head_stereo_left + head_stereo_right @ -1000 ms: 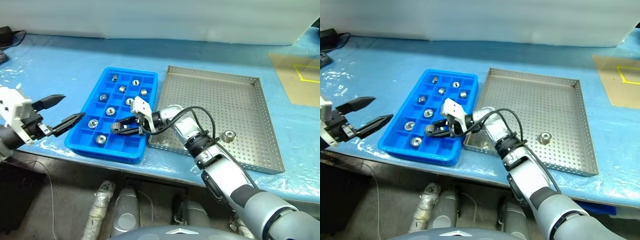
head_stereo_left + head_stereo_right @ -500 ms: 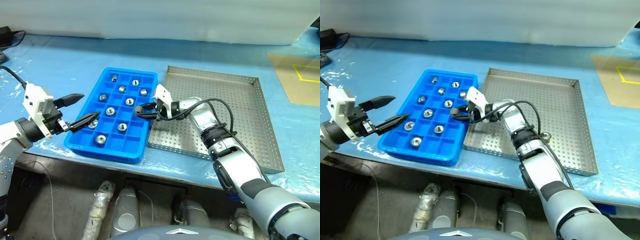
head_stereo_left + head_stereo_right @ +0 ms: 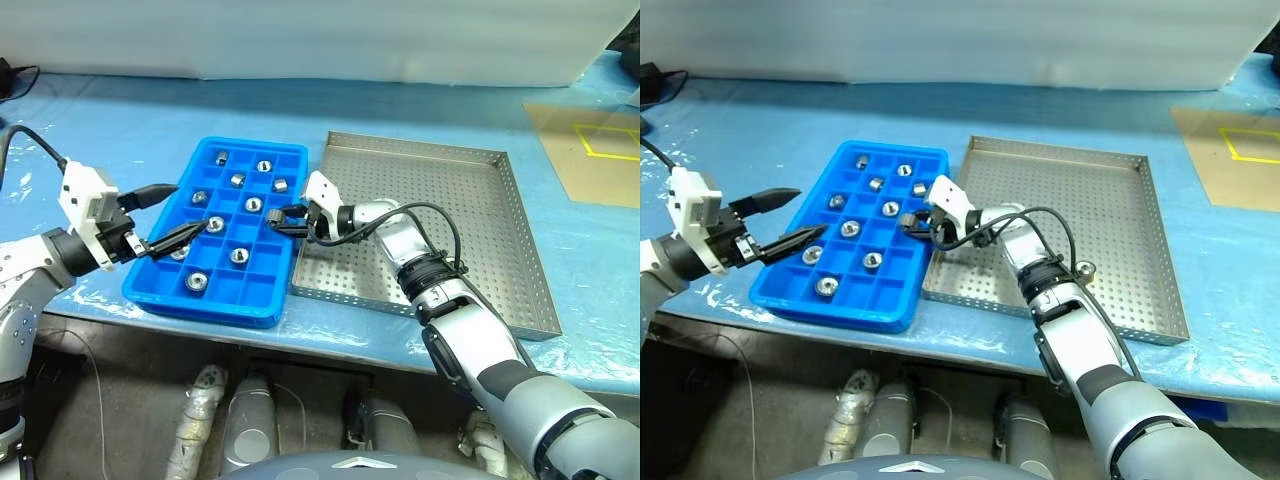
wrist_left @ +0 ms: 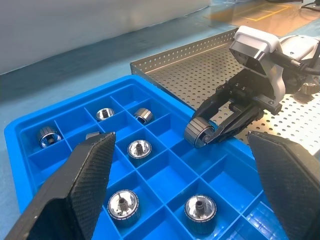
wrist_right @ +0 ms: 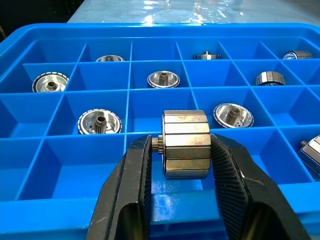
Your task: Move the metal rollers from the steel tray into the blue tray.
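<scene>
Gripping one metal roller (image 5: 185,144) between its two black fingers, the right gripper (image 3: 287,220) is hovering over the blue tray's (image 3: 158,296) right-hand column of compartments, close to the edge that is sitting beside the steel tray (image 3: 520,310); its jaws are standing only as far apart as the roller is wide, pressing on the roller's flat ends. Nearer the front edge of the blue tray, the left gripper (image 3: 180,212) is reaching in from the tray's left side with its fingers spread wide and nothing between them, its tips hanging above the left columns, well apart from the right gripper. Nothing is lying between the held roller and the compartments beneath it. No readable writing is showing on either tray or on the grippers. The blue tray is holding several more rollers (image 3: 196,283), each sitting alone in its own square compartment, scattered from the front row to the far row, while other compartments are lying bare. Beyond the blue tray's right edge, one roller (image 3: 1087,268) is resting on the perforated floor of the steel tray. Both trays are sitting on a blue sheet (image 3: 120,120) that is covering the table.
</scene>
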{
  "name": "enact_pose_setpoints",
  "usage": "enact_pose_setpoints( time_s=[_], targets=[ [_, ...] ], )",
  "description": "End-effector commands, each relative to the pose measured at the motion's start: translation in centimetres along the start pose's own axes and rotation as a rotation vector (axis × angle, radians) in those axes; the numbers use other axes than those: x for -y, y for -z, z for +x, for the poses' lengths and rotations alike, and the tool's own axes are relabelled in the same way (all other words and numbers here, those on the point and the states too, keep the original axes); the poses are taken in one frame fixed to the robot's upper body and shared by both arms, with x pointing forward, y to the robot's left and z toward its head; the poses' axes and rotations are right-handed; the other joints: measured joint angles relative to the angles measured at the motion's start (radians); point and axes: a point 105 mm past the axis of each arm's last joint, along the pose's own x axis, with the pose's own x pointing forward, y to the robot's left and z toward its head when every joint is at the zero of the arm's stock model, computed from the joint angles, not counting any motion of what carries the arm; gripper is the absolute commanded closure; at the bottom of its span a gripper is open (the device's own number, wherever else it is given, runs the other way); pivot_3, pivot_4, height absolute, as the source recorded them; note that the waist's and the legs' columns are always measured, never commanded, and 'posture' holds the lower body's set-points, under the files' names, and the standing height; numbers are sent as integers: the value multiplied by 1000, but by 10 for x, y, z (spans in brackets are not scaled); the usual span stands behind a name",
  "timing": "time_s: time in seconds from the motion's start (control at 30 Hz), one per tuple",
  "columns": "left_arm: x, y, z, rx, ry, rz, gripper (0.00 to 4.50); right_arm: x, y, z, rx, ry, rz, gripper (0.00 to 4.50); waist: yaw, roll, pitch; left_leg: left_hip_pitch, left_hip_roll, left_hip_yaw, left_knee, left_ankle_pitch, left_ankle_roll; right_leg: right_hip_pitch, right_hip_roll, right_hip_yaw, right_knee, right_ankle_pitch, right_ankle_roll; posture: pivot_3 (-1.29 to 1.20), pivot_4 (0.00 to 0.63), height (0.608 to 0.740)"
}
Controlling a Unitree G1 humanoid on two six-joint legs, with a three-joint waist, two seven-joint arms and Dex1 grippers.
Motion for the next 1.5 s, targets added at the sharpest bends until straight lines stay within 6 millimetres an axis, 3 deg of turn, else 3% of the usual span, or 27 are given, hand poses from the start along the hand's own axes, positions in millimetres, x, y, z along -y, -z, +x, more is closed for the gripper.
enact_pose_setpoints(
  time_s=[0.03,0.2,0.23,0.4,0.57,0.7,0.97,1.2,1.5],
  targets=[
    [0,-9,1,24,8,39,32,4,-8,-2,30,11,-15,1888,0,0,0,0,0,0,0,0,0,0,0,0,0,0,0,195,150,740],
    [0,-8,5,28,14,36,32,6,-5,-3,12,23,-2,184,0,0,0,0,0,0,0,0,0,0,0,0,0,0,0,183,150,740],
    [0,-8,6,30,18,35,32,7,-6,-5,18,31,-4,40,-1,0,0,0,0,0,0,0,0,0,0,0,0,0,0,172,150,740],
    [1,-9,17,53,61,31,32,26,-22,-25,63,113,-19,40,1,0,0,0,0,0,1,0,0,0,0,0,0,0,0,161,150,740],
    [14,-10,46,98,179,11,32,48,-35,-75,79,224,-43,40,4,0,0,-1,-1,0,3,1,-1,1,0,0,0,1,1,41,150,740],
    [29,-5,77,130,299,-18,32,40,-25,-115,7,271,-49,40,-1,0,0,0,-3,0,4,1,-1,4,0,1,-1,1,2,-68,150,740],
    [71,-1,134,196,583,-65,32,5,0,-184,-185,399,-12,40,-77,0,-1,2,-5,2,4,0,1,4,0,5,-2,5,8,-318,150,740],
    [84,-1,151,217,683,-73,32,-10,18,-208,-244,496,71,40,-145,1,-1,5,-5,4,4,-2,5,5,2,7,-2,3,5,-403,150,740],
    [81,1,149,213,679,-71,32,-9,55,-212,-300,556,159,40,-158,1,-1,5,-5,3,11,-6,10,10,1,7,-3,4,5,-371,150,740]
  ],
)
